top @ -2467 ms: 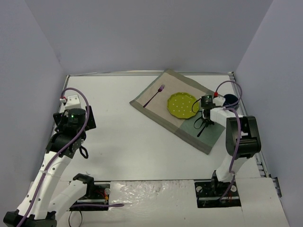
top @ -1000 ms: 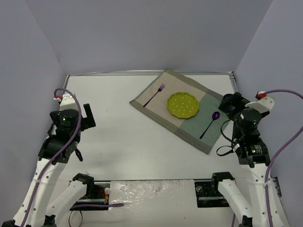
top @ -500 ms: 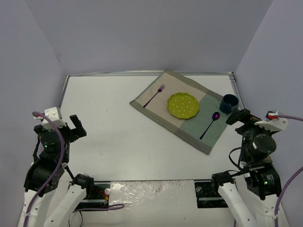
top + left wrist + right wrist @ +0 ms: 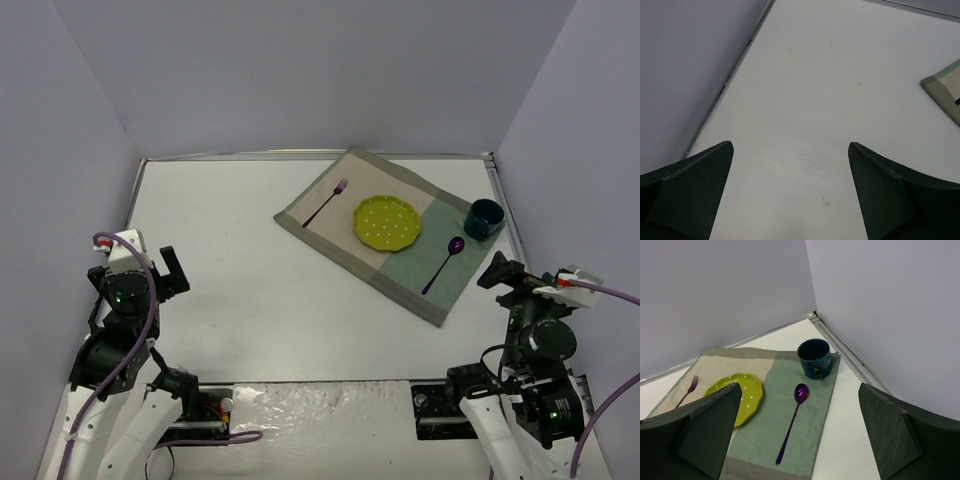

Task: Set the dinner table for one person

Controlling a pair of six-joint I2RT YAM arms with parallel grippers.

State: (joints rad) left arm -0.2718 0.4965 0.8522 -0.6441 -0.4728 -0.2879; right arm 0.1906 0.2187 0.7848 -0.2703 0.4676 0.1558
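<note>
The large flat white rectangular surface (image 4: pixel 290 300) carries a full place setting toward its far right corner, and the rest of it shows bare. A beige-and-green cloth placemat (image 4: pixel 403 268) lies skewed there, one corner toward the far edge and another toward the right edge. A round yellow-green plate with pale dots (image 4: pixel 387 221) sits at the middle of the mat. A slim purple metal fork (image 4: pixel 327 201) lies on the beige part, on the plate's left. A purple metal spoon (image 4: pixel 443 263) lies on the green part, on the plate's right. A dark blue ceramic mug (image 4: pixel 485 218) stands upright on the mat's corner nearest the right edge, apart from the spoon.

The left fingers (image 4: pixel 690 185) are spread wide with nothing between them, and they hang over bare surface near the left edge. The right fingers (image 4: pixel 705 430) are likewise spread and hold nothing; they sit by the near right corner, facing the mug and spoon and well apart from both.

Judging by how things lie, the setting looks complete and the closing step is in hand. The next move calls for no grasp. It calls only for parking both arms by the near edge, keeping the right one clear of the mat's near corner so the cloth and spoon are not nudged.
</note>
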